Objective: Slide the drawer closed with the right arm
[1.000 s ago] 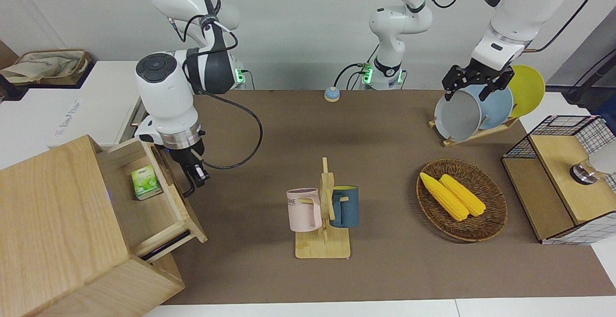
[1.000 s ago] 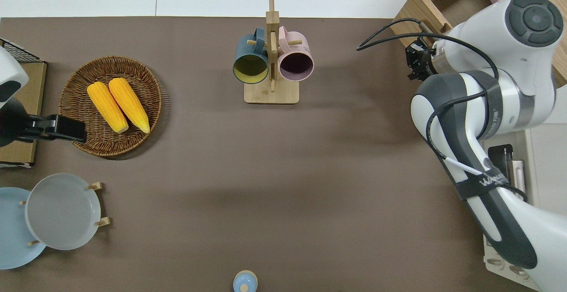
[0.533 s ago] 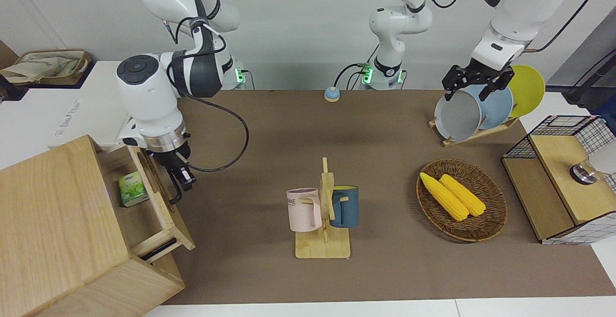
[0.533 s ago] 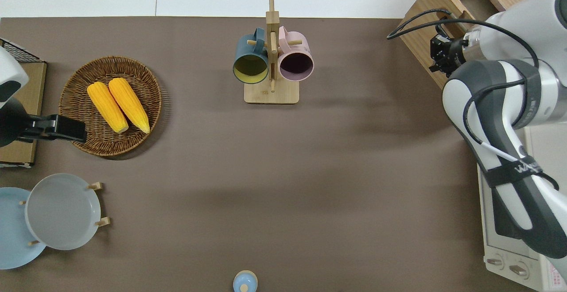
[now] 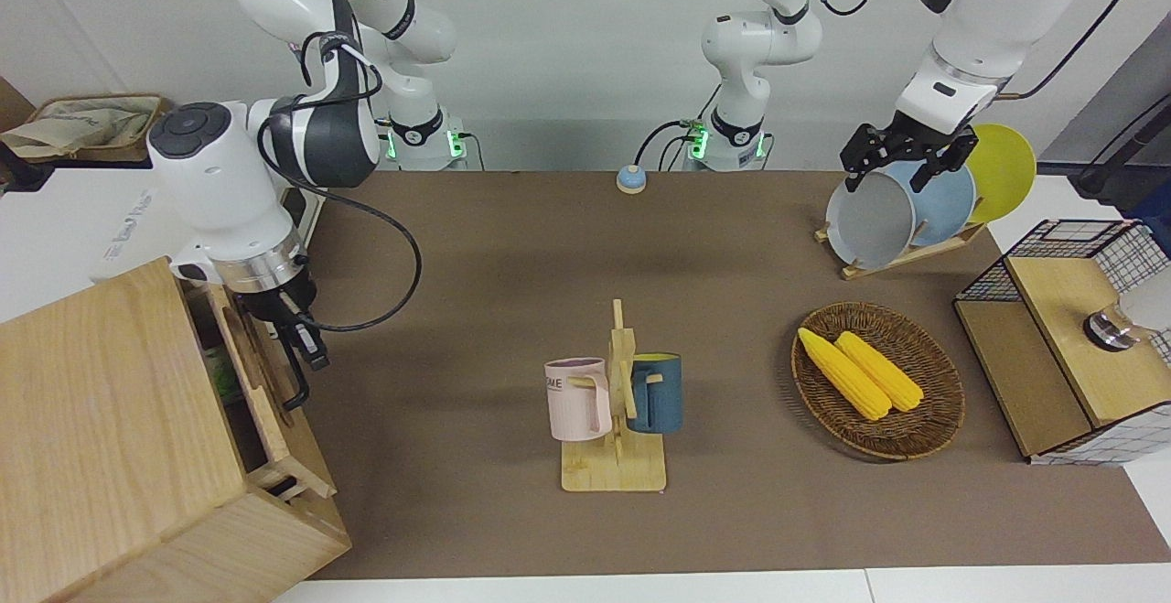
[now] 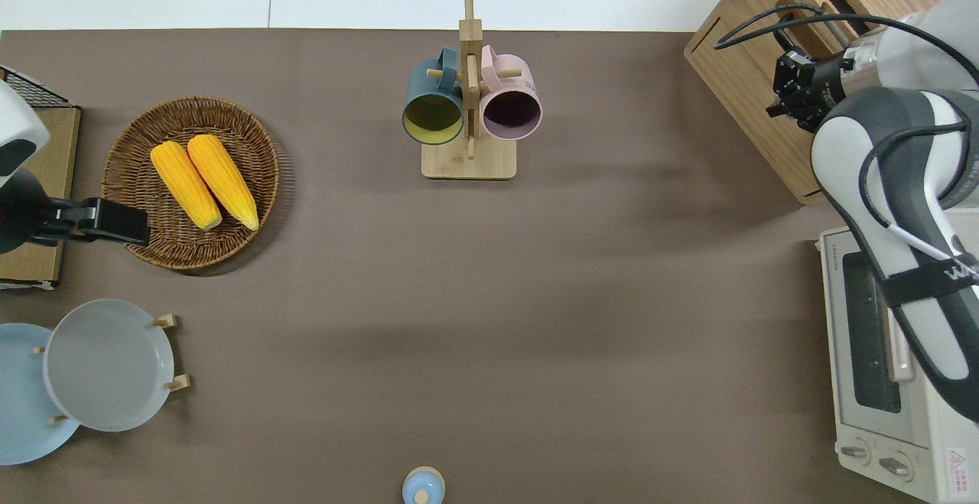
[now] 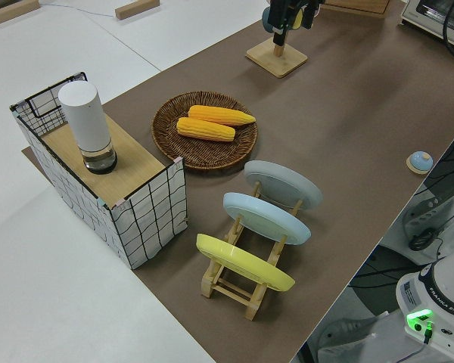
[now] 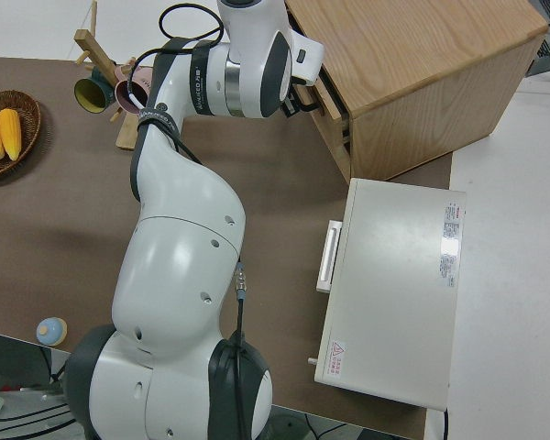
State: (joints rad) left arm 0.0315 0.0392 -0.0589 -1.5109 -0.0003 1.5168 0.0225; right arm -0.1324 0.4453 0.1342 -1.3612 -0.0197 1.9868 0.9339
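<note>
The light-wood drawer [image 5: 261,374] of the big cabinet [image 5: 101,429] at the right arm's end of the table is almost fully in. Only a narrow gap is left, where a green box [image 5: 220,374] barely shows. The black loop handle [image 5: 297,382] sits on the drawer's front panel [image 6: 753,91]. My right gripper [image 5: 309,351] is at that handle, against the front panel, and it also shows in the overhead view [image 6: 791,91]. The left arm is parked.
A wooden mug rack [image 5: 615,457] with a pink and a blue mug stands mid-table. A wicker basket [image 5: 933,420] holds two corn cobs. There are also a plate rack [image 5: 901,209], a wire-mesh box [image 5: 1070,338], a white oven [image 6: 879,382] and a small blue bell [image 5: 631,179].
The drawer has slid most of the way into the cabinet. My right gripper has moved with its front panel toward the cabinet. The left arm has not moved.
</note>
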